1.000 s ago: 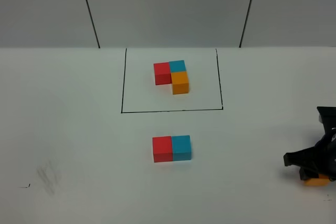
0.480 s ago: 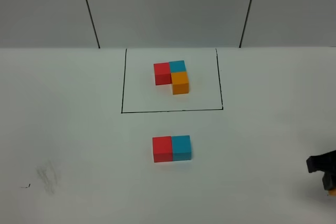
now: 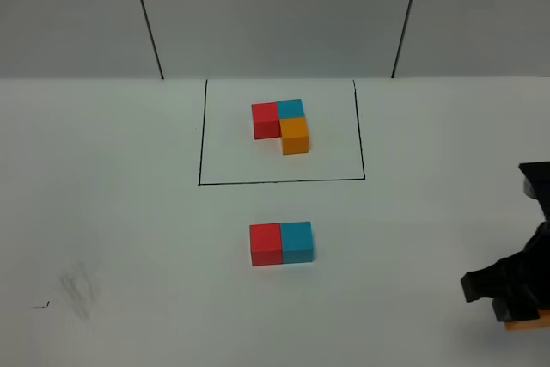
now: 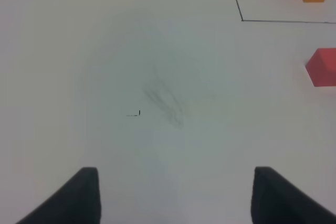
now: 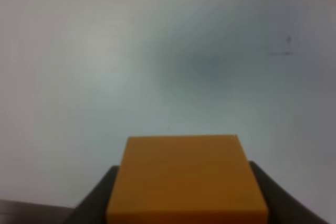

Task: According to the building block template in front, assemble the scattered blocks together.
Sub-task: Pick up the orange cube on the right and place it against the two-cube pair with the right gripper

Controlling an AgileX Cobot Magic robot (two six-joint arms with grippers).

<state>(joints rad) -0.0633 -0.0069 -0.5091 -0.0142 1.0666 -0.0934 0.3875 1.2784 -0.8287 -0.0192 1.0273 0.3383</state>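
Right gripper [image 3: 513,300] at the near right edge clamps the orange cube [image 5: 187,177]; left gripper [image 4: 176,198] hangs spread above the white table [image 4: 157,51]. Red cube [image 3: 265,243] touches blue cube [image 3: 296,241], near the framed template [image 3: 282,125]

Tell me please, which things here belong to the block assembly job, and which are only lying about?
Belong to the job: building block template; red block; blue block; orange block.
Only lying about: grey smudge; small black mark.
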